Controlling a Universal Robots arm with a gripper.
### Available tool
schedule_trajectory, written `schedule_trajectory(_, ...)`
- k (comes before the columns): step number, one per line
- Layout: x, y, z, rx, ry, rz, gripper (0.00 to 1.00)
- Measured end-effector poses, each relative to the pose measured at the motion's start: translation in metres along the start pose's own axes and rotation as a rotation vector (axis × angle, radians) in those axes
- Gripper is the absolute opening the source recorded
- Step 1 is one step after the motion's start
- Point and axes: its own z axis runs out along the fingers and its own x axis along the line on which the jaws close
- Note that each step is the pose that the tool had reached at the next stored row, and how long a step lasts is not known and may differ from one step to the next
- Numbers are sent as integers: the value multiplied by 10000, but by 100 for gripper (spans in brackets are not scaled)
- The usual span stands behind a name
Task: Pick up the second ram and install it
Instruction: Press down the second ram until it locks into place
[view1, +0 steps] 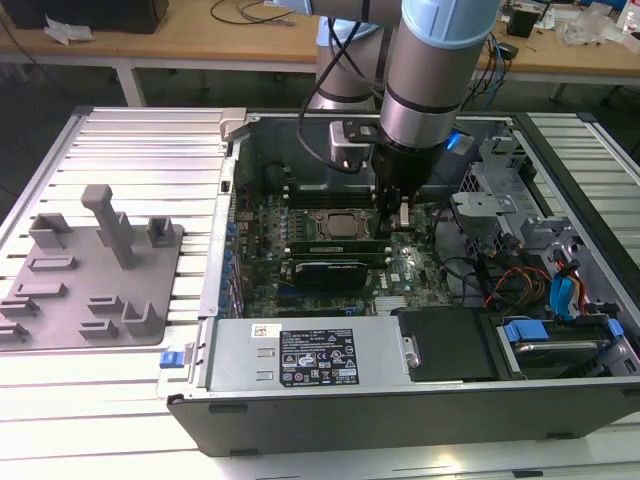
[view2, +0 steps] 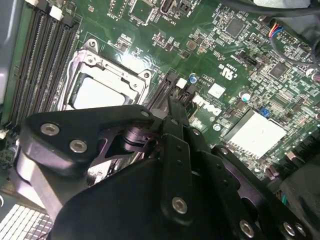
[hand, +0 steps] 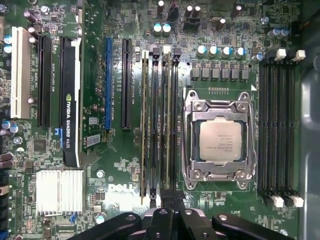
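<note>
While I watch the first wrist view, the second ram (hand: 166, 125) stands in its slot, just left of the processor (hand: 220, 140), in the middle of the frame. The gripper (hand: 172, 202) is at its lower end, fingers shut on nothing. I think it is nearly in, and already let go.

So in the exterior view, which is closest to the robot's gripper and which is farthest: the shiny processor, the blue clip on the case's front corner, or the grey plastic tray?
1. The processor, on the motherboard just to the exterior view's left of the gripper.
2. The blue clip, at the case's near corner on the exterior view's left.
3. The grey tray, outside the case, far on the exterior view's left.
</note>
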Motion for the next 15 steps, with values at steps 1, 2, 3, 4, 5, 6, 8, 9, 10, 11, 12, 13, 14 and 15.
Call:
schedule_trajectory(1,1,0,6,0,1,0,8)
schedule_trajectory(2,1,0,6,0,2,0,8)
schedule_trajectory(3,-1,0,8,1,-1,0,8)
schedule_trajectory(4,-9,0,14,1,-8,0,8)
schedule_trajectory(5,-8,0,19,0,-7,0,8)
schedule_trajectory(6,-8,-1,32,0,-6,0,8)
schedule_trajectory(8,-6,-1,58,-1,-4,0,8)
schedule_trajectory(9,-7,-1,76,1,-9,0,8)
schedule_trajectory(10,-6,-1,86,0,-6,0,8)
schedule_trajectory(11,-6,-1,86,0,-5,0,8)
schedule_trajectory(12,-5,-1,86,-1,-5,0,8)
schedule_trajectory(13,-5,-1,97,1,-8,0,8)
schedule_trajectory(14,-4,-1,109,-1,-2,0,8)
schedule_trajectory(15,-4,-1,111,0,-5,0,8)
